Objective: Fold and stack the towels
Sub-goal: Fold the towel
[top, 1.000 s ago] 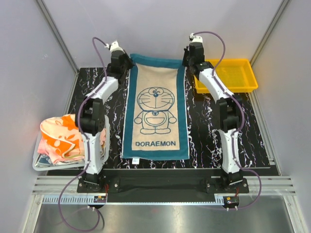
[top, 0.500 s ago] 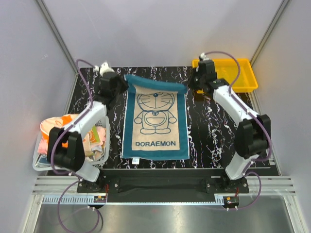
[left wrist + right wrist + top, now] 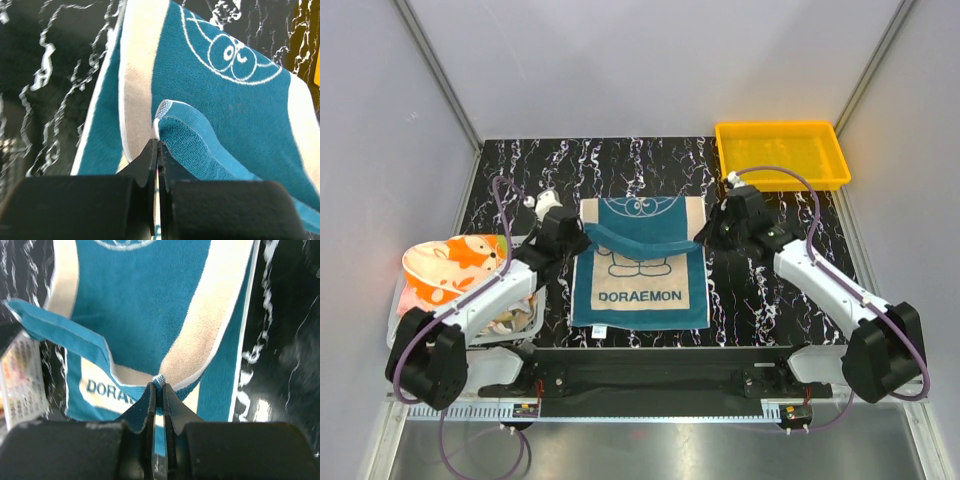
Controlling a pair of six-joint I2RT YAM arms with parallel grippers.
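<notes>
A teal towel with a cream border and a DORAEMON print point(image 3: 640, 285) lies on the black marbled table, its far half lifted and carried over the near half. My left gripper point(image 3: 578, 236) is shut on the towel's far left corner point(image 3: 165, 107). My right gripper point(image 3: 705, 233) is shut on the far right corner point(image 3: 159, 379). The lifted edge sags between them. An orange-and-cream towel point(image 3: 455, 265) lies on top of the white mesh basket at the left.
A yellow plastic tray point(image 3: 781, 155) stands at the back right. The white mesh basket point(image 3: 405, 335) sits at the table's left edge, holding more cloth. Grey walls close in the back and sides.
Both grippers have pulled the towel's far edge from the back of the table toward the front, folding it over the near half. The arms have drawn back and lowered.
</notes>
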